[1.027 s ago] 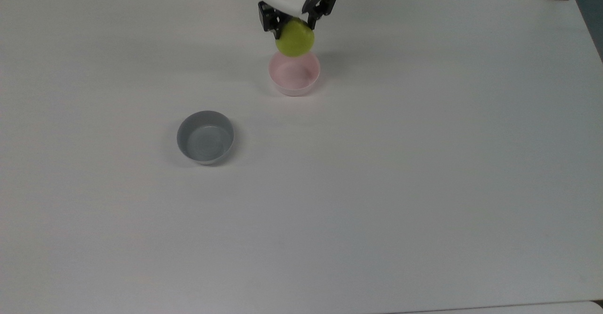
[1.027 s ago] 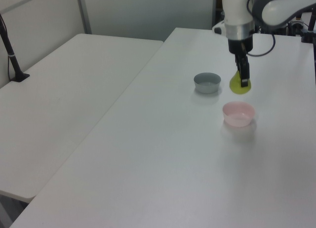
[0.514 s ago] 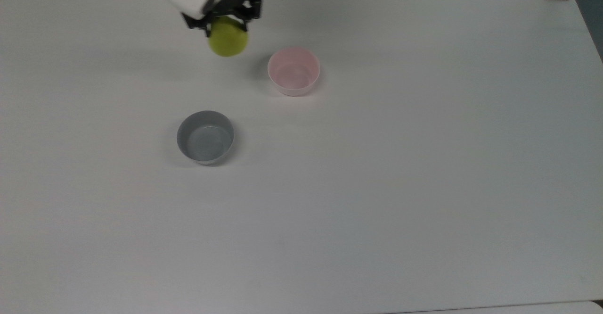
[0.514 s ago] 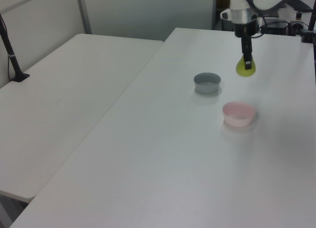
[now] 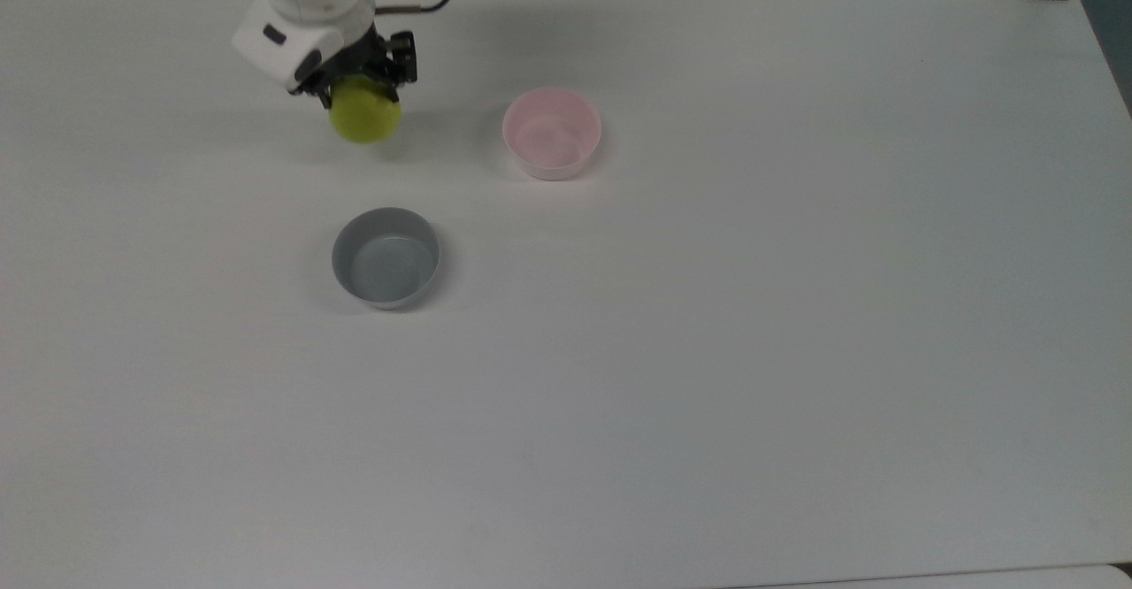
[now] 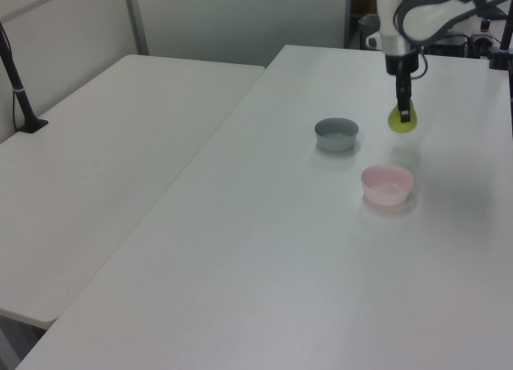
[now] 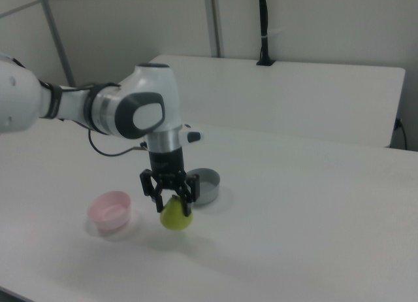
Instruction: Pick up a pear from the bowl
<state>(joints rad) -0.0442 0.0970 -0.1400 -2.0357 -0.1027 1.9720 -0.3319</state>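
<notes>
Above the table (image 5: 707, 350), pear (image 7: 176, 216) upright, narrow end up

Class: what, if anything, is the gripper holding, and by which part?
The gripper holds the pear by its narrow top end, the round bottom hanging down.

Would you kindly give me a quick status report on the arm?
End effector shut on glossy yellow-green pear, held above table. Round pale pink bowl empty. Nothing in the way.

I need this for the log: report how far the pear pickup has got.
Done: the pear is out of the pink bowl, which sits bare. In hand: the gripper is shut on the pear, holding it above the table, to the top view's left of the bowl. Left: nothing of the pickup itself.
</notes>
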